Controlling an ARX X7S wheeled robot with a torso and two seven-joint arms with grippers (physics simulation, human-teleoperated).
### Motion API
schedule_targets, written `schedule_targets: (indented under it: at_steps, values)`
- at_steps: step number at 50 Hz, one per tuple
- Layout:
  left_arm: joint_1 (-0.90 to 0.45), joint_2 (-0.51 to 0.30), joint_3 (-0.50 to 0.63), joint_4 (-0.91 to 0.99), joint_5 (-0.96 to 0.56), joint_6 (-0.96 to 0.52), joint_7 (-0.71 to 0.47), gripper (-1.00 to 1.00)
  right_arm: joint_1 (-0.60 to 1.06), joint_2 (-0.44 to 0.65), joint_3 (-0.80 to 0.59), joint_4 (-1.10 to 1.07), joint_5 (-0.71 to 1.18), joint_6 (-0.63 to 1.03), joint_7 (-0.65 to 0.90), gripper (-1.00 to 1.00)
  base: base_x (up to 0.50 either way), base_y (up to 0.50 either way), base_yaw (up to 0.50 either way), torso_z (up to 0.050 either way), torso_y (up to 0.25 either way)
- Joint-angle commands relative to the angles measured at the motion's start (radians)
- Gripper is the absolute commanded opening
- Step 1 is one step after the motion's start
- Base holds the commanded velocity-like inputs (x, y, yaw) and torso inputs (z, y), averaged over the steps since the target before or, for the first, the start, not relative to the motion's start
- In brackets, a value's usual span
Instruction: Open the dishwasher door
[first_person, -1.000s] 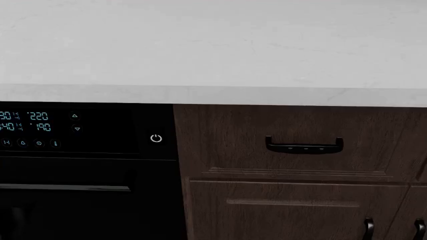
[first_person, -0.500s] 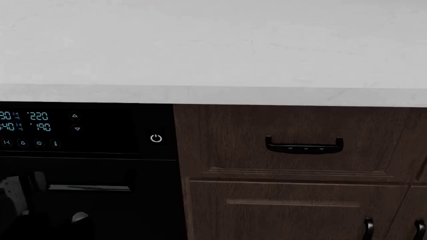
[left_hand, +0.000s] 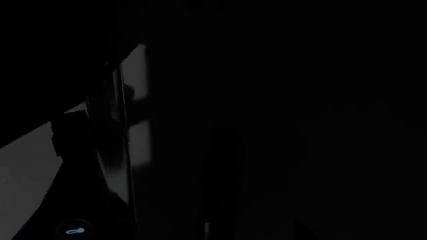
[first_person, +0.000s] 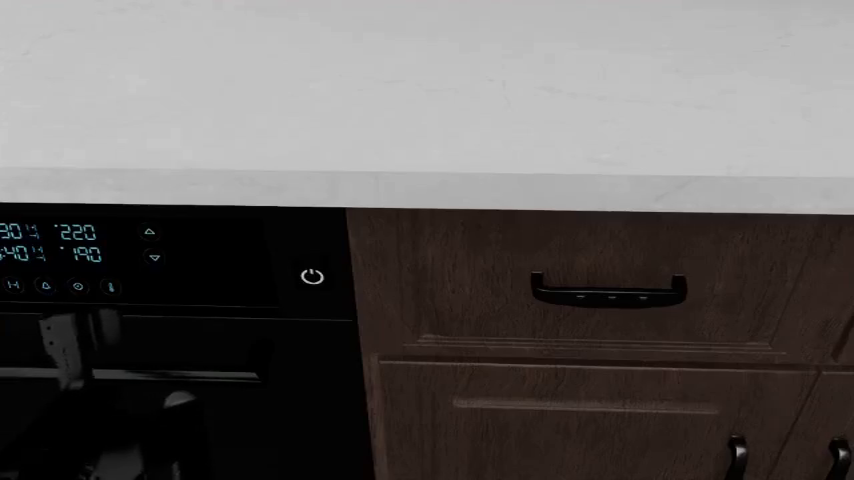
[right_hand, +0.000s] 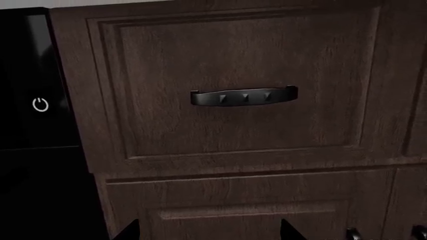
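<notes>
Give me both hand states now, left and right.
Left hand: at the dishwasher door's handle; open or closed cannot be told.
Right hand: open, holding nothing, facing the wood drawer.

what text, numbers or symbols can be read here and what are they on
"220": cyan digits on the black control strip above the dishwasher door.
"190": cyan digits on the row below; the digits left of both rows are cut off by the picture's edge.
Power icon: white, at the strip's right end; also in the right wrist view.
Up and down arrows and small bottom-row icons: too small to read.
Cabinet drawer: no text.
</notes>
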Motion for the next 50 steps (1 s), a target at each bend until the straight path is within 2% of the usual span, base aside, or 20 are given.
schedule_targets:
  at_steps: [1, 14, 23, 24, 31, 42, 50]
  values:
    - [-0.081, 0.091, 0.040, -0.259, -0.008, 0.131, -0.009, 1.00, -0.001, 0.007, -0.001, -0.011, 0.003, 0.005, 0.008, 1.00, 0.00, 0.00, 0.00, 0.000, 0.000]
    - [-0.144, 0.194, 0.063, -0.529, -0.025, 0.273, -0.038, 1.00, -0.006, 0.015, 0.003, -0.013, 0.010, -0.001, 0.014, 1.00, 0.00, 0.00, 0.00, 0.000, 0.000]
    - [-0.143, 0.174, 0.060, -0.467, -0.020, 0.255, -0.040, 1.00, -0.009, 0.019, 0.002, -0.015, 0.012, -0.003, 0.017, 1.00, 0.05, 0.00, -0.02, -0.004, 0.000]
    - [-0.142, 0.170, 0.060, -0.456, -0.018, 0.252, -0.039, -1.00, -0.008, 0.020, 0.002, -0.014, 0.012, -0.003, 0.018, 1.00, 0.06, 0.00, -0.03, -0.010, 0.000]
    - [-0.130, 0.143, 0.065, -0.382, -0.007, 0.222, -0.024, -1.00, -0.007, 0.022, -0.001, -0.016, 0.014, -0.003, 0.019, 1.00, 0.03, 0.00, -0.02, -0.003, 0.000]
    - [-0.121, 0.138, 0.067, -0.368, -0.006, 0.223, -0.027, -1.00, -0.007, 0.024, -0.003, -0.009, 0.016, -0.006, 0.022, 1.00, 0.02, 0.00, -0.01, -0.002, 0.000]
    - [-0.077, 0.086, 0.067, -0.223, 0.009, 0.160, -0.011, -1.00, -0.006, 0.024, -0.005, 0.000, 0.020, -0.013, 0.021, 1.00, 0.00, 0.00, 0.00, 0.000, 0.000]
